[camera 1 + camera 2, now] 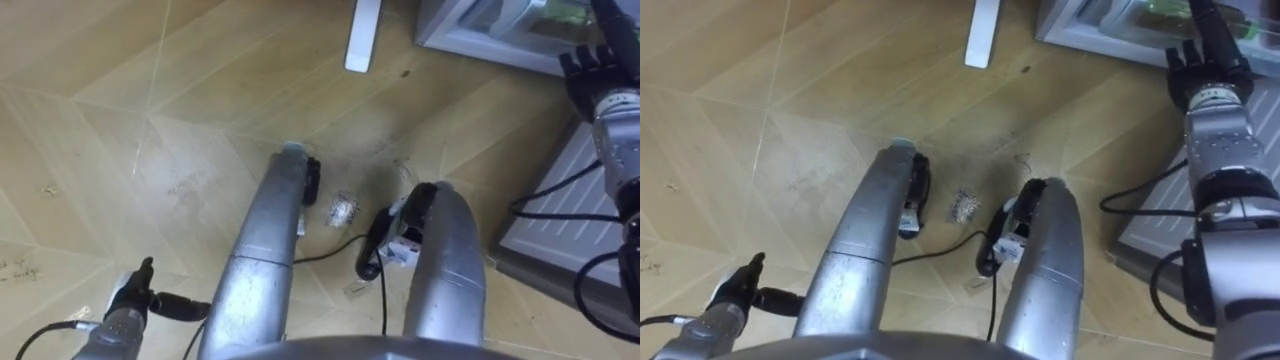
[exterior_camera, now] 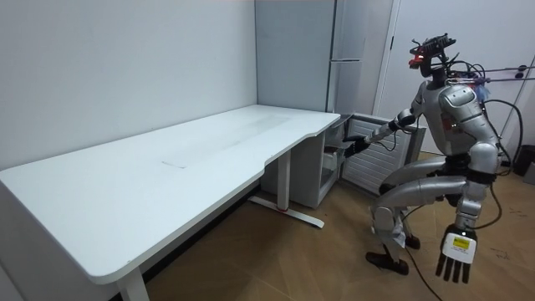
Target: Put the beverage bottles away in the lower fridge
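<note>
Left hand [image 2: 456, 251] just hangs down by my side, fingers straight and loose. Wood floor [image 1: 100, 120] under my bent knees, big white desk [image 2: 167, 176] beside me. Up right the lower fridge [image 1: 470, 45] stands open, right hand [image 1: 590, 70] at its mouth. Its grip is open. Honestly can't spot any drinks.
</note>
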{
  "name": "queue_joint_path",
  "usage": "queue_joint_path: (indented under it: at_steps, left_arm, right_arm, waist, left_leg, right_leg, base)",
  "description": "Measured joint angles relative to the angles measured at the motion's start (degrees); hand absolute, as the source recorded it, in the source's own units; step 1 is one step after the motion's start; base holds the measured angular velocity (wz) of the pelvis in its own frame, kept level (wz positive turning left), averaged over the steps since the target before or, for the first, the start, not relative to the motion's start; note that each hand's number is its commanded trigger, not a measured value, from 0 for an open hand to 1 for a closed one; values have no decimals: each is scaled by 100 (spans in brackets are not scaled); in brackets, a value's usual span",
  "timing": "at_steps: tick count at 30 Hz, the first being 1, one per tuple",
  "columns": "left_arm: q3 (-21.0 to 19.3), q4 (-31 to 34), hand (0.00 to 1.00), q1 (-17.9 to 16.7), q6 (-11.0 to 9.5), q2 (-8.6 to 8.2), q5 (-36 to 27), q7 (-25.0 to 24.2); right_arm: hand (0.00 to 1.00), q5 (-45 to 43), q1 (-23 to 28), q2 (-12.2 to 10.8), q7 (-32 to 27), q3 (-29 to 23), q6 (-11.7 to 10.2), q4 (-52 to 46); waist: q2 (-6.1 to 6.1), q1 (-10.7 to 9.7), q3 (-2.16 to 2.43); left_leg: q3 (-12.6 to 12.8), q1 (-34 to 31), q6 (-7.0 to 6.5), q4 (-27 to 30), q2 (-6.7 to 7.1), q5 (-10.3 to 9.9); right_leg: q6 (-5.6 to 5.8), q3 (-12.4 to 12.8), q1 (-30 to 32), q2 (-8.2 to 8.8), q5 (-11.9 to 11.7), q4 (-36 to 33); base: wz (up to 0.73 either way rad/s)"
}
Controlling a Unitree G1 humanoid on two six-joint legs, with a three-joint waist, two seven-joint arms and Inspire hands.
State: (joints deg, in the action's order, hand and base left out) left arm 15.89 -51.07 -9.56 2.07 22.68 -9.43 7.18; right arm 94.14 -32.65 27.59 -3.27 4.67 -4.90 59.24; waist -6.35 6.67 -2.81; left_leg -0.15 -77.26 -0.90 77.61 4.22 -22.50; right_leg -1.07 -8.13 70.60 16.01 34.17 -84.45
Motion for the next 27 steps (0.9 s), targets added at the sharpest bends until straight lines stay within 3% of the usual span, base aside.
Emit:
queue_joint_path:
  at_steps: [4,14,18,27]
  left_arm:
    - [-10,172,0,-181,-4,128,2,-22]
    - [-180,263,0,-402,-125,142,28,-9]
    - [-220,270,0,-520,-215,144,16,-9]
    - [-209,500,0,-815,-196,174,112,-9]
  right_arm:
    - [0,-24,5,3,-418,82,-55,-204]
    - [0,-21,3,75,-1164,89,-162,-627]
    - [0,-21,-54,81,-1436,117,-216,-826]
    - [0,-21,-117,80,-2049,308,-411,-1351]
  waist:
    - [-34,-13,-10]
    - [-29,132,-14]
    - [-27,173,-14]
    - [-22,163,-17]
  left_leg:
    - [-29,1,41,2,60,25]
    - [-37,76,133,9,50,76]
    - [-74,85,182,8,42,97]
    - [-244,34,353,9,47,130]
  right_leg:
    - [-70,-100,-44,95,50,-44]
    - [-164,-78,-60,104,111,-179]
    - [-259,-121,-61,100,162,-231]
    - [-465,-309,-68,114,273,-305]
  base:
    - [11]
    - [3]
    - [4]
    - [7]
